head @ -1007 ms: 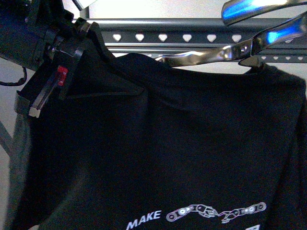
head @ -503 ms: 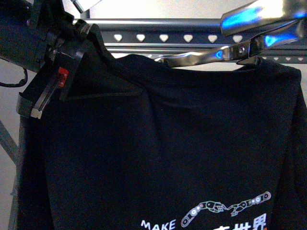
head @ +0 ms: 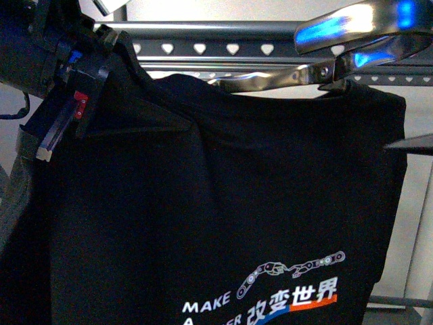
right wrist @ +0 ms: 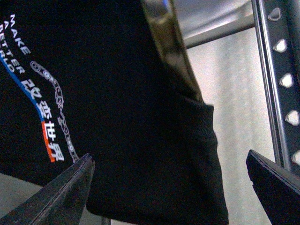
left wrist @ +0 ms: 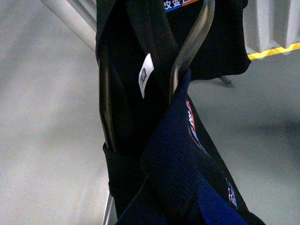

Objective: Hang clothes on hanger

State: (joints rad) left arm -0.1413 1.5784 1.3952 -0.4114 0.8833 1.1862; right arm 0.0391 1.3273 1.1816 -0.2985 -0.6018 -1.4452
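The clothes, a black T-shirt with a white chain graphic and "MAKE A" print, hang in front of a grey rack rail with heart-shaped holes. The hanger, a shiny curved metal bar, runs through the shirt's shoulders. My left gripper is shut on the shirt's upper left shoulder; in the left wrist view dark cloth hides its jaws. My right gripper is open, its fingers on either side of the shirt's sleeve hem without touching it. The rack's rail stands just beyond.
The rack's second rail runs behind the shirt's right shoulder. A rack leg stands at the right. Grey floor with a yellow line shows in the left wrist view. A white label hangs inside the collar.
The shirt has risen and shifted left, so more of its print shows. A tip of my right gripper has come into the front view at the right edge.
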